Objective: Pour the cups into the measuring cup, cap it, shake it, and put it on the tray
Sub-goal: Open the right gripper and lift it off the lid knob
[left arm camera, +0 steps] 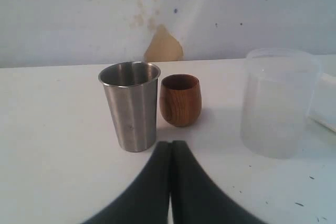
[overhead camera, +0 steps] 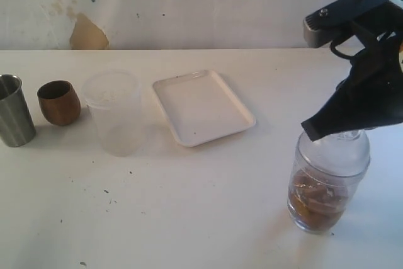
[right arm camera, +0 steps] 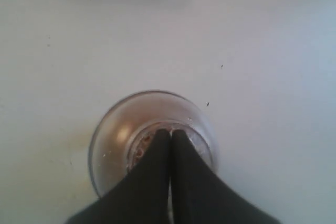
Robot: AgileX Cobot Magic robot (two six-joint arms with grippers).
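The clear measuring cup (overhead camera: 327,184) stands at the front right with a domed clear cap on it and brown contents in its lower part. My right gripper (overhead camera: 311,131) is shut, its tips in the air above the cap (right arm camera: 113,135); from the wrist, the right gripper (right arm camera: 171,132) shows nothing between its fingers. At the far left stand the steel tumbler (overhead camera: 14,110) and the brown wooden cup (overhead camera: 59,102), both upright. My left gripper (left arm camera: 171,144) is shut just short of the tumbler (left arm camera: 131,106) and wooden cup (left arm camera: 180,99). The white tray (overhead camera: 203,106) lies bare mid-table.
A frosted plastic tub (overhead camera: 113,113) stands between the wooden cup and the tray, seen also as the tub (left arm camera: 276,103) from the left wrist. A stained wall closes off the table's far edge. The right arm's black body hangs above the measuring cup.
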